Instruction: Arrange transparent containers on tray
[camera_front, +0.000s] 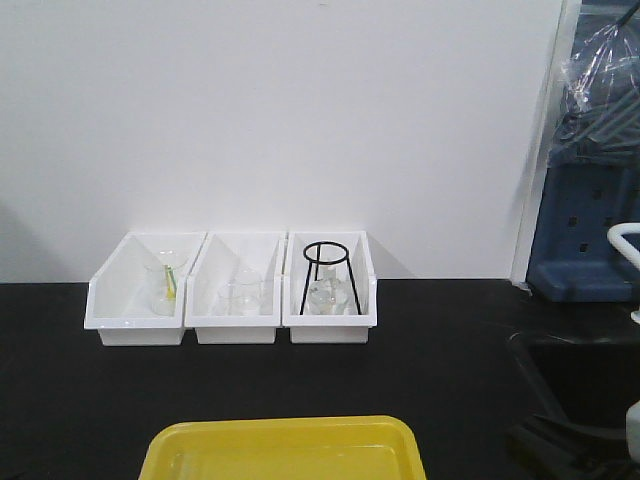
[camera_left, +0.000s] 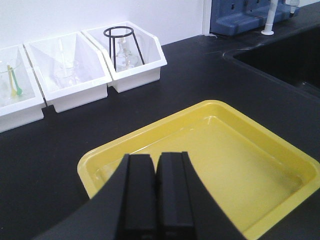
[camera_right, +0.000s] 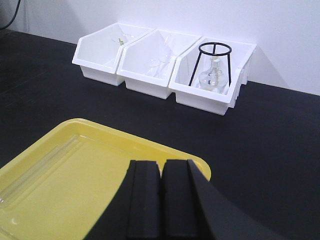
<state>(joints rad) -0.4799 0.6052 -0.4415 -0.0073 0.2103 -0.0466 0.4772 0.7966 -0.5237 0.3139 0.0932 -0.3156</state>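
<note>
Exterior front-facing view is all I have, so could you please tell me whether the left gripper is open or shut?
Observer: The left gripper has its jaws closed together with nothing between them, to the left of the yellow tray.
Operator: Thank you. And the right one?
Observer: The right gripper is also shut and empty, to the right of the tray.
Operator: Is anything lying in the tray?
Observer: The right wrist view shows a faint clear long shape along the tray's left side. I cannot tell whether it is a test tube.
</note>
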